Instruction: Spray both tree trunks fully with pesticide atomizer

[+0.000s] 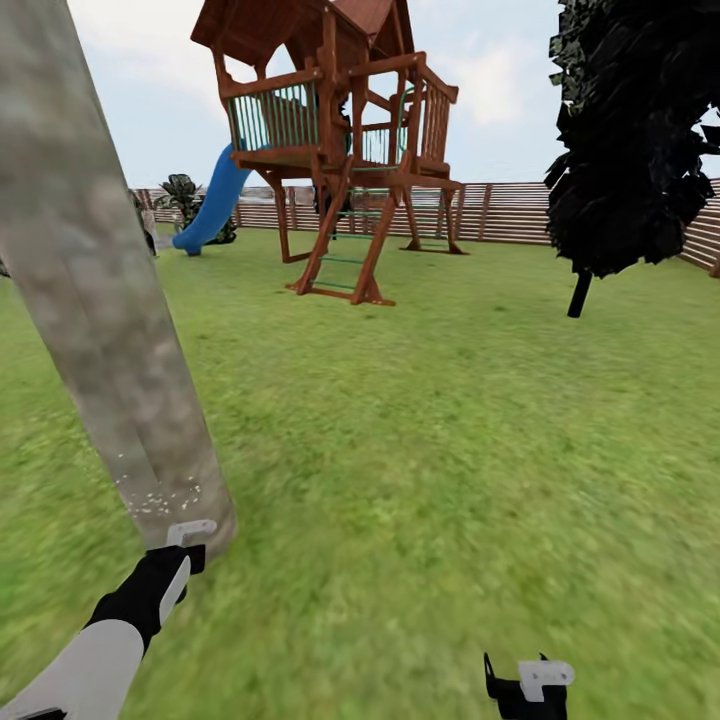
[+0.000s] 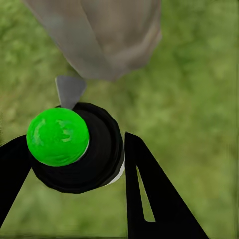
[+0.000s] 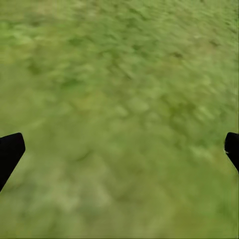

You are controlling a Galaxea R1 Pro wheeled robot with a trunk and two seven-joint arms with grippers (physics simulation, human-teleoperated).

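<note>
So the left gripper is clamped on the pesticide atomizer, a black round body with a bright green ball on top and a small grey nozzle pointing at the tree trunk. One black finger presses against the side of the bottle and the other one sits on the far side, so the bottle is squeezed between them.

From the head view the left gripper is right up against the base of the tree trunk, which leans across the left side of the picture. There's a band of tiny white specks low on the bark, just above the gripper.

The right gripper hangs low over the lawn, well apart from the trunk. In its wrist view the fingertips are spread wide with nothing but grass between them.

Further back there's a wooden playset with a blue slide, a slat fence, and a black-leaved tree off to the right.
</note>
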